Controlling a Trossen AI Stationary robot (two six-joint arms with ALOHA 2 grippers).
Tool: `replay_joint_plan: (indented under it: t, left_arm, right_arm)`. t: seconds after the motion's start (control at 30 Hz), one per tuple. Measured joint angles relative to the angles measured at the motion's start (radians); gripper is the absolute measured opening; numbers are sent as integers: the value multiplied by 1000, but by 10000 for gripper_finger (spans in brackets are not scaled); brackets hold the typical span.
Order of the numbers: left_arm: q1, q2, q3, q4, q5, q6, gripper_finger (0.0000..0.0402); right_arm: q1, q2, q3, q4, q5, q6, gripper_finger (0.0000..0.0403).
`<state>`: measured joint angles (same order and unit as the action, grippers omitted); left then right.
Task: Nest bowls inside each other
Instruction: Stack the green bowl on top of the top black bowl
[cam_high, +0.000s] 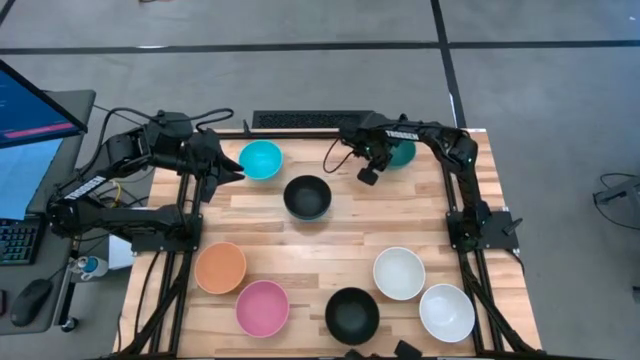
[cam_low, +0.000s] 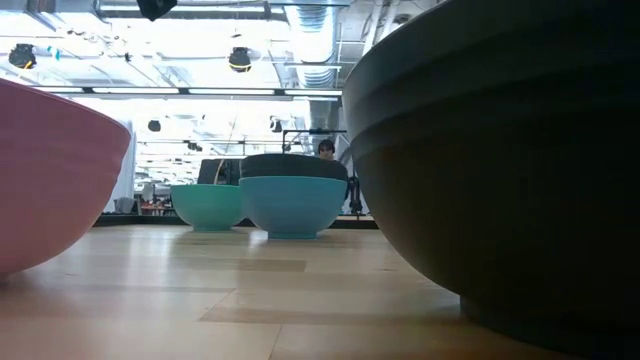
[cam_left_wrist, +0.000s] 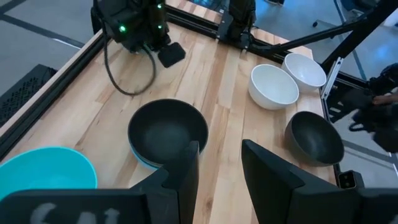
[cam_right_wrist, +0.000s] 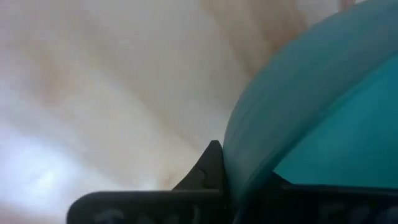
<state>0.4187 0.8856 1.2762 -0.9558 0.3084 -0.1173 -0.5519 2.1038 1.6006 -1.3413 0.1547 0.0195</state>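
The right hand (cam_high: 383, 152) grips the rim of the teal bowl (cam_high: 401, 152) at the far right of the surface (cam_high: 340, 235). The left hand (cam_high: 232, 169) hangs open at far left beside the cyan bowl (cam_high: 260, 158). A black bowl (cam_high: 307, 196) sits nested in a blue one (cam_low: 292, 205) mid-surface. Orange (cam_high: 220, 267), pink (cam_high: 262, 307), black (cam_high: 352, 314) and two white bowls (cam_high: 399, 272) (cam_high: 446, 312) stand separately along the near side.

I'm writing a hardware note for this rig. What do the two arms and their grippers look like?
Both arms are dark, jointed and matte. The right arm carries white lettering on its upper link, and the left arm has a pale label strip. Black cables loop around each. The left gripper has two flat, blocky dark fingers; the right gripper ends in a squarish black tip, with small green lights on its wrist.
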Motion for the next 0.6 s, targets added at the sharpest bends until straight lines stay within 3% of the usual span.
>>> replay_joint_plan:
  t: [0.3,0.4,0.6]
  left_arm:
    - [0,0,0,14,0,1,112]
    - [1,-5,1,15,-1,1,112]
    - [25,-18,109,-15,-1,39,112]
  right_arm:
    - [195,-168,260,-66,-2,-11,10]
    - [256,-223,333,-39,-47,22,10]
    - [407,-227,411,23,-56,35,10]
